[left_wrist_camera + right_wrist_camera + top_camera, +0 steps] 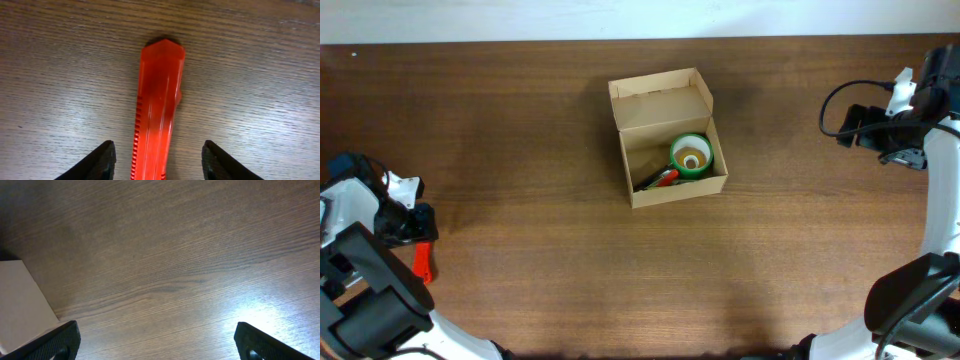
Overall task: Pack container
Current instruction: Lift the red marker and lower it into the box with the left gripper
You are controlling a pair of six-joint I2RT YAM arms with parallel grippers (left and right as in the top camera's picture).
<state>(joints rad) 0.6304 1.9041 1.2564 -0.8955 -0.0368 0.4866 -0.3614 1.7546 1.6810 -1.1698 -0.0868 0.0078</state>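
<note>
Straddling red plastic tool (159, 90) with left gripper (160, 162), fingers apart, no contact. Noted right gripper (160, 340) gaping wide above table (520, 250). Found cardboard container (678, 191) mid-table, flap raised, green tape roll (691, 156) inside.

Cardboard box (660, 108) stands open on the desk (520, 120), flap raised at the far side; inside, a green tape roll (692, 156) lies right, a red marker (665, 177) left; a red tool (421, 262) lies beside the left arm (360, 250); right arm (940, 180) at the right edge, well apart from the box.
</note>
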